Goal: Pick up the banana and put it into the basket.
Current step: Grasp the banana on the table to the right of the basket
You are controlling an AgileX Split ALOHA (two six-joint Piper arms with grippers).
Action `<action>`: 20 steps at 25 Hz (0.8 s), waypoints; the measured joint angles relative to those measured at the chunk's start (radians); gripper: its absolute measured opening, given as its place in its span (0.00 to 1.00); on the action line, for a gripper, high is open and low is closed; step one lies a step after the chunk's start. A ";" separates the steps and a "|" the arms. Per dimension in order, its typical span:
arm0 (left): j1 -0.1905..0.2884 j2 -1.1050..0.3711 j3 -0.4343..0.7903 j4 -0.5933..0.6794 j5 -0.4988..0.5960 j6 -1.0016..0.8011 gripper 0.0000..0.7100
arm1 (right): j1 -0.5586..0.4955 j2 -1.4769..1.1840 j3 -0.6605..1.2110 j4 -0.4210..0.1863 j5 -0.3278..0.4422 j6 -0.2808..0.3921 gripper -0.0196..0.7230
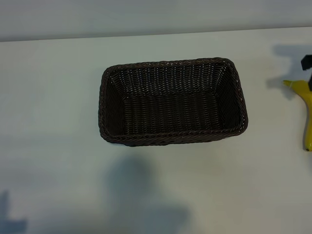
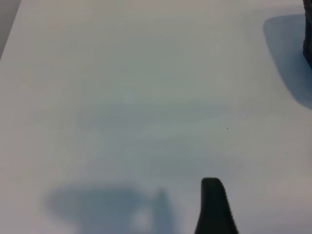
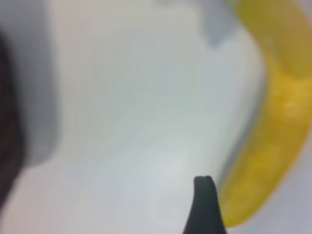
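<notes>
The dark brown woven basket (image 1: 171, 101) stands in the middle of the white table with nothing in it. The yellow banana (image 1: 306, 112) lies at the table's far right, cut off by the exterior view's edge. A black part of my right arm (image 1: 307, 62) shows just behind the banana's stem end. In the right wrist view my right gripper (image 3: 157, 204) hangs low and open. Only one dark fingertip (image 3: 204, 204) shows, with the banana (image 3: 278, 122) close beside it. My left gripper (image 2: 157, 204) is open over bare table, also with one fingertip (image 2: 214, 204) showing and nothing held.
A dark strip of the basket's side (image 2: 308, 44) shows at the left wrist view's edge, and another dark strip of the basket (image 3: 7, 122) at the right wrist view's edge. The left arm is outside the exterior view; only shadows fall on the table's near side.
</notes>
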 joint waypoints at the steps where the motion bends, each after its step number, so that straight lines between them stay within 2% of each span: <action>1: 0.000 0.000 0.000 0.000 0.000 0.000 0.70 | 0.000 0.012 0.000 -0.004 -0.001 0.004 0.76; 10: 0.000 0.000 0.001 0.000 0.000 0.000 0.70 | 0.000 0.119 -0.001 -0.031 -0.017 0.002 0.76; 20: 0.000 0.000 0.001 0.000 0.000 0.000 0.70 | 0.000 0.167 -0.001 -0.051 -0.095 0.002 0.76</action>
